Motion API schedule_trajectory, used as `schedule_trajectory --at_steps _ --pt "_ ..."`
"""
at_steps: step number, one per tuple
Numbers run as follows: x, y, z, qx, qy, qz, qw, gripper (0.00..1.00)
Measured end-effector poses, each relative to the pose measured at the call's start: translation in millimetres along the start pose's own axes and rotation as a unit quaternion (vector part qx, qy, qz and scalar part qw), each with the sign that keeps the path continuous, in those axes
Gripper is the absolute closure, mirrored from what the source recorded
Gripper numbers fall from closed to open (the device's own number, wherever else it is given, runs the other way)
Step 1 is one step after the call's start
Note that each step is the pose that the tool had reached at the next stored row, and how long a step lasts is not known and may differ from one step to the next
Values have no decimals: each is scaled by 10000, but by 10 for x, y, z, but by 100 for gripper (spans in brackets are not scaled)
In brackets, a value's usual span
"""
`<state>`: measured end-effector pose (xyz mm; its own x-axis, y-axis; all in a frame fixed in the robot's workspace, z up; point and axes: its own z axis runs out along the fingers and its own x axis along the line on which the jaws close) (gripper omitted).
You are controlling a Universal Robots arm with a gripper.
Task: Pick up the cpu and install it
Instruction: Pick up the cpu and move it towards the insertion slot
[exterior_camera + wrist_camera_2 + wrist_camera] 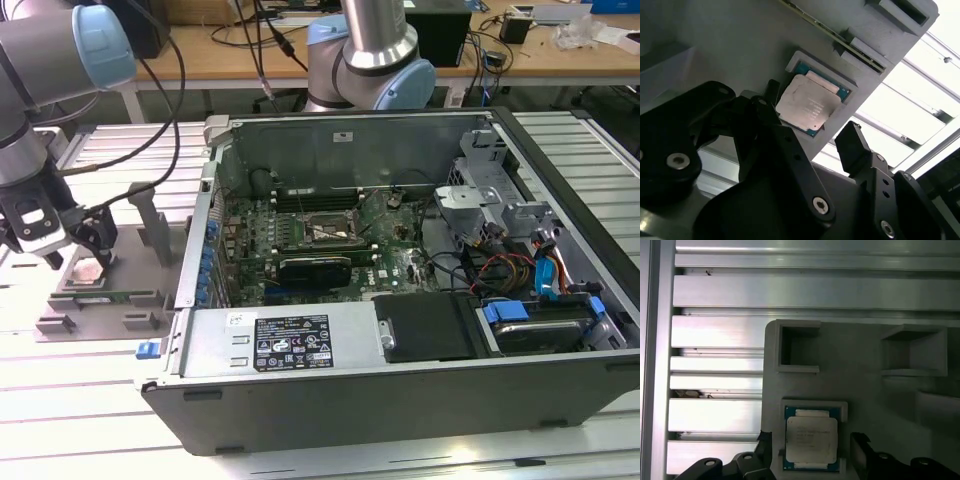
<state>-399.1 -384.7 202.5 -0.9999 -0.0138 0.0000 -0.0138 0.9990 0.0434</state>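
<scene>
One cpu (88, 272) lies flat in a square recess of one grey holder block (92, 320), which sits near the edge of the slatted metal surface (90, 400) on the exterior view's left. The tool (78, 255) hangs directly above it. In both wrist views the tool is open, and its two black fingers (852, 137) stand one on each side of the cpu (807, 102) with a gap to it, gripping nothing. The first wrist view shows two empty square pockets (797, 347) in the holder beyond the cpu (811, 440). One open computer case (350, 135) fills the middle of the surface, right beside the holder. One socket frame (325, 228) lies on its motherboard.
</scene>
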Motion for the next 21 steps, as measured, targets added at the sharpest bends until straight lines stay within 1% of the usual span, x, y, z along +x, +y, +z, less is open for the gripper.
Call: schedule_trajectory --at_steps 4,8,21 --pt "0 -1 43 0 -23 -1 10000 28" --pt "0 -4 95 0 -30 -1 10000 28" --pt "-15 2 141 1 -30 -1 10000 28"
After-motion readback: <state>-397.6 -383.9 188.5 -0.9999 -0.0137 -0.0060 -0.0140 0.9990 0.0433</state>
